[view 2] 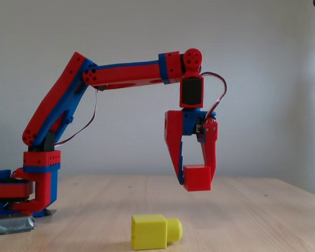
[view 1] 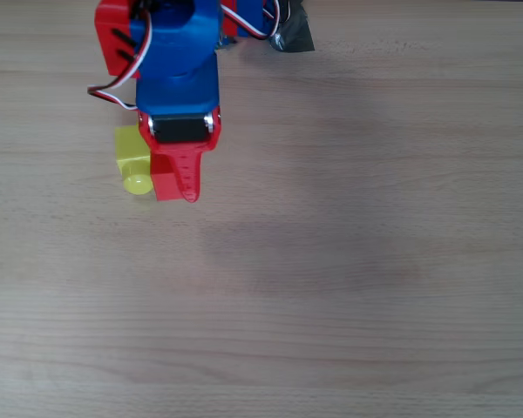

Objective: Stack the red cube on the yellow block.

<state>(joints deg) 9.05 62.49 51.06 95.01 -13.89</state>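
Note:
In the fixed view my gripper (view 2: 197, 176) hangs above the table, shut on the red cube (view 2: 197, 177), which is held clear of the surface. The yellow block (view 2: 149, 232) lies on the table below and to the left of the cube, nearer the camera, with its round knob pointing right. In the overhead view the gripper (view 1: 176, 187) points down, and the red cube (view 1: 163, 185) shows beside its long red finger. There the yellow block (view 1: 131, 155) sits just left of the cube, partly covered by the arm, its knob toward the bottom.
The arm's base (view 2: 34, 189) stands at the left on the wooden table (view 2: 262, 220), held down with silver tape (view 2: 10, 224). That tape (view 1: 292, 35) also shows at the top edge of the overhead view. Bare tabletop (view 1: 357, 261) spreads right and below.

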